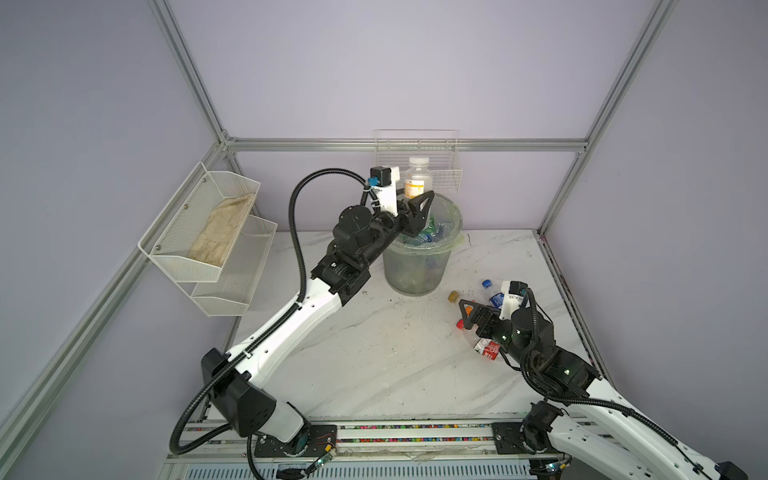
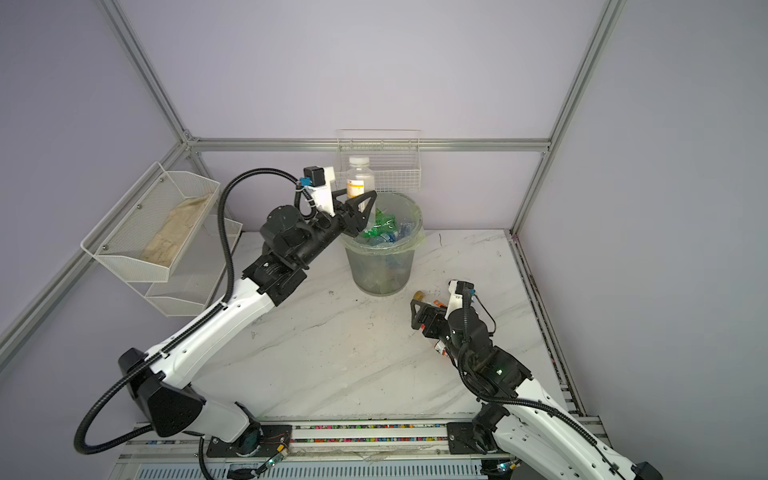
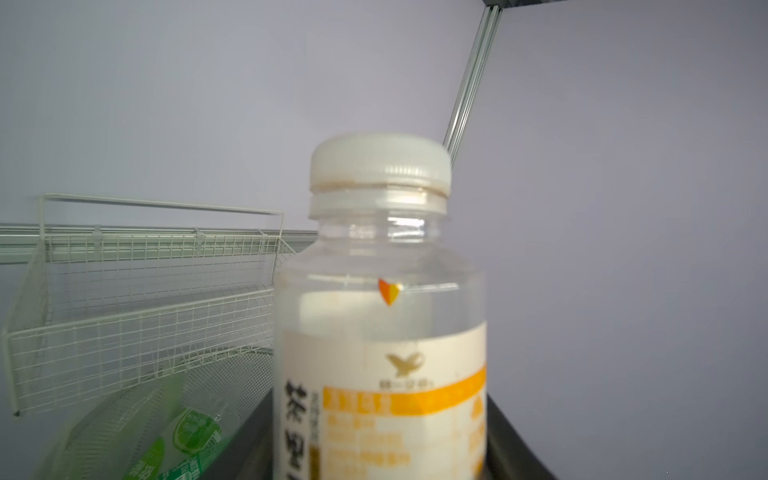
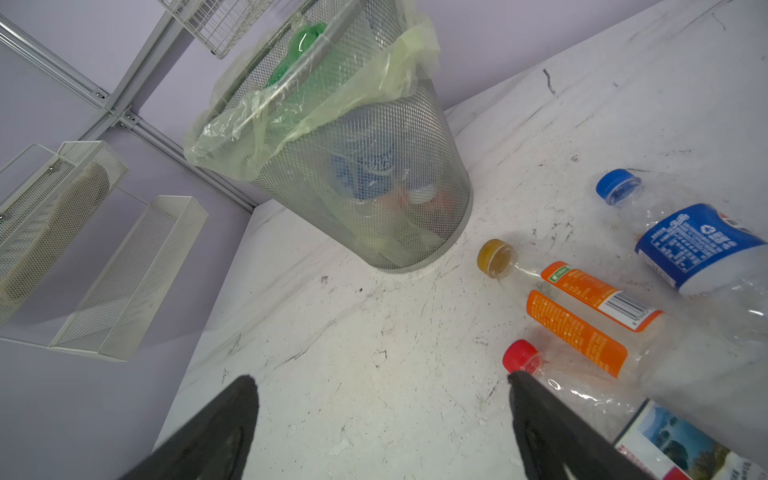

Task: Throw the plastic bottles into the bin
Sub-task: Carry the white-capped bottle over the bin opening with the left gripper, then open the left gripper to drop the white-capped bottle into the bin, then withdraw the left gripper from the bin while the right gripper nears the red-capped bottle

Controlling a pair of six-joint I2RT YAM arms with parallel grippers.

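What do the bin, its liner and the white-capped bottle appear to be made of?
Bin: grey mesh, apparently metal, by its see-through grid. Liner: thin translucent green plastic film, crinkled over the rim. White-capped bottle: clear glossy plastic, likely, with bright highlights.

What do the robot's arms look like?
The left arm and right arm have smooth white shells and chunky black joints. A ribbed black hose loops along each. The jaws are black with triangle-shaped cutouts. Each wrist carries a small white-and-black camera block, and tiny green lights glow on the right arm.
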